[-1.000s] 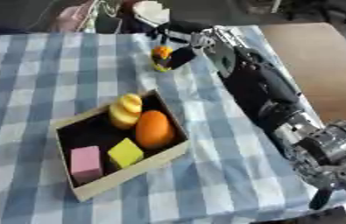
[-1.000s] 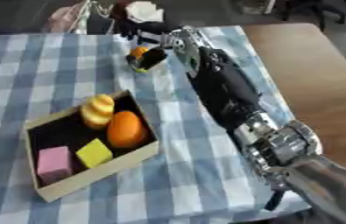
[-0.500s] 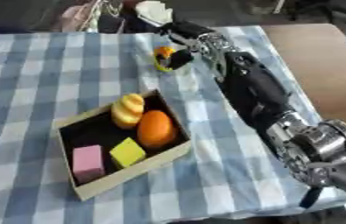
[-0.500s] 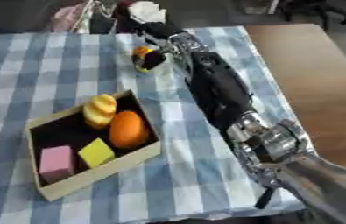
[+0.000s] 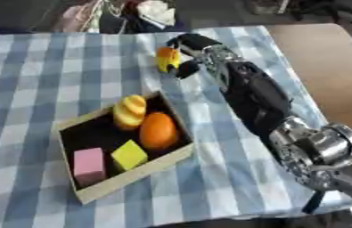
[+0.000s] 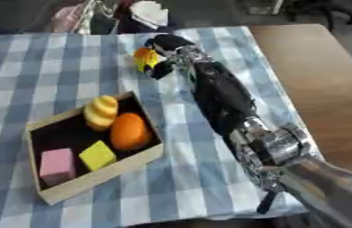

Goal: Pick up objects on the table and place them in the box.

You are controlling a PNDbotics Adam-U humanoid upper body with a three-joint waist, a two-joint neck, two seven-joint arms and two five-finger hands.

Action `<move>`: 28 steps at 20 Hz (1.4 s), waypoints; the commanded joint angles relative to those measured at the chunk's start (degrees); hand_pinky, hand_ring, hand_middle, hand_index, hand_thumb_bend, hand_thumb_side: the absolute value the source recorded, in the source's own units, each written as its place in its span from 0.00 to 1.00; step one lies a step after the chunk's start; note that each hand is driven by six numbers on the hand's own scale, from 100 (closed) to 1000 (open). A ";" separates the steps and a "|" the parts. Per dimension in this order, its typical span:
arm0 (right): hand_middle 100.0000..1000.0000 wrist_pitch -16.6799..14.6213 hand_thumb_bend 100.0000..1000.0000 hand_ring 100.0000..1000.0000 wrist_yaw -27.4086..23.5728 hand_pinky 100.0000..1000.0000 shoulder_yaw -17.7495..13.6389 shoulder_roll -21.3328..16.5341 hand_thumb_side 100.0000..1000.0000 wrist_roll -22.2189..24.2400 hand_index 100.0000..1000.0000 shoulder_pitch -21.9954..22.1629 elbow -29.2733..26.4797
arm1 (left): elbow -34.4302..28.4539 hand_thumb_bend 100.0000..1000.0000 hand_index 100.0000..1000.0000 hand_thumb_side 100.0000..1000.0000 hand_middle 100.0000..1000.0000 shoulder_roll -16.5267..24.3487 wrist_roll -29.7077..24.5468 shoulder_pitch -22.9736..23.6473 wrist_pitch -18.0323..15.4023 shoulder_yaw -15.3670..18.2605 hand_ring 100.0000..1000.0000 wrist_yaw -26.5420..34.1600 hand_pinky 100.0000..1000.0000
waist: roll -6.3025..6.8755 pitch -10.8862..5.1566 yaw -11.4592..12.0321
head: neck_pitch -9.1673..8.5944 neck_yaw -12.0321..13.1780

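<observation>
Toy (image 5: 165, 58), yellow-orange, was pinched by the right hand (image 5: 188, 52) at the far tabletop (image 5: 46, 67); the box (image 5: 132, 171) nearer left held four items.

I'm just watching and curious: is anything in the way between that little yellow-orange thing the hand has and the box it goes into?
Nothing visible. The right hand has its fingers curled round the yellow-orange object at the table's far side; only bare checked tablecloth lies between it and the box.

Right hand's fingers (image 5: 185, 67) partly hide a yellow-orange object (image 5: 166, 58).
</observation>
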 commanded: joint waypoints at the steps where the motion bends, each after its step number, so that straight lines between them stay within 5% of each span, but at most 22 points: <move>1: 0.65 -0.08 0.00 0.71 0.51 0.80 -0.24 0.09 0.23 -1.82 0.83 -0.63 -0.47 | -0.90 0.12 0.70 0.56 0.45 0.27 -0.23 -0.71 -0.13 -0.09 0.43 0.21 0.59 | 0.31 0.04 0.09 | 0.26 -0.22; 3: 0.56 -0.45 0.00 0.67 0.58 0.78 -0.09 0.47 0.13 -3.90 0.75 -0.44 -1.09 | -0.91 0.12 0.70 0.56 0.45 0.21 -0.26 -0.70 -0.14 -0.09 0.43 0.25 0.59 | 0.33 0.06 0.15 | 0.26 -0.30; 6: 0.56 -0.66 0.00 0.67 0.98 0.78 0.09 0.74 0.13 -6.44 0.75 -0.22 -1.10 | -0.88 0.12 0.70 0.56 0.45 0.16 -0.28 -0.70 -0.15 -0.09 0.43 0.29 0.59 | 0.33 0.06 0.18 | 0.26 -0.31; 7: 0.41 -0.68 0.00 0.58 1.08 0.74 0.09 0.89 0.00 -7.87 0.54 -0.28 -1.66 | -0.88 0.12 0.70 0.57 0.45 0.12 -0.30 -0.72 -0.16 -0.10 0.43 0.31 0.59 | 0.31 0.06 0.24 | 0.26 -0.36; 12: 0.31 -1.37 0.00 0.52 1.18 0.71 0.71 1.16 0.00 -16.29 0.38 0.16 -3.34 | -0.84 0.11 0.70 0.57 0.45 0.11 -0.18 -0.74 -0.18 0.04 0.43 0.37 0.59 | 0.13 0.07 0.29 | 0.26 -0.41; 16: 0.31 -3.48 0.00 0.52 0.22 0.71 1.92 0.51 0.00 -18.87 0.36 -0.37 -5.59 | -0.76 0.11 0.70 0.57 0.45 0.13 0.00 -0.77 -0.18 0.20 0.43 0.40 0.59 | -0.07 0.00 -0.12 | 0.26 -0.26; 22: 0.31 -11.39 0.00 0.52 -5.82 0.72 7.14 -1.93 0.00 -15.36 0.37 -1.54 -14.88 | -0.70 0.11 0.70 0.57 0.45 0.47 0.73 -0.54 -0.05 0.98 0.43 0.18 0.59 | -0.30 -0.15 -1.25 | 0.26 0.37; 28: 0.34 -21.47 0.00 0.55 -17.67 0.73 15.83 -4.19 0.00 -5.46 0.40 -0.76 -26.37 | -0.32 0.11 0.70 0.56 0.45 0.77 1.91 -0.41 0.25 1.90 0.42 0.10 0.59 | -0.38 -0.33 -2.18 | 0.26 1.05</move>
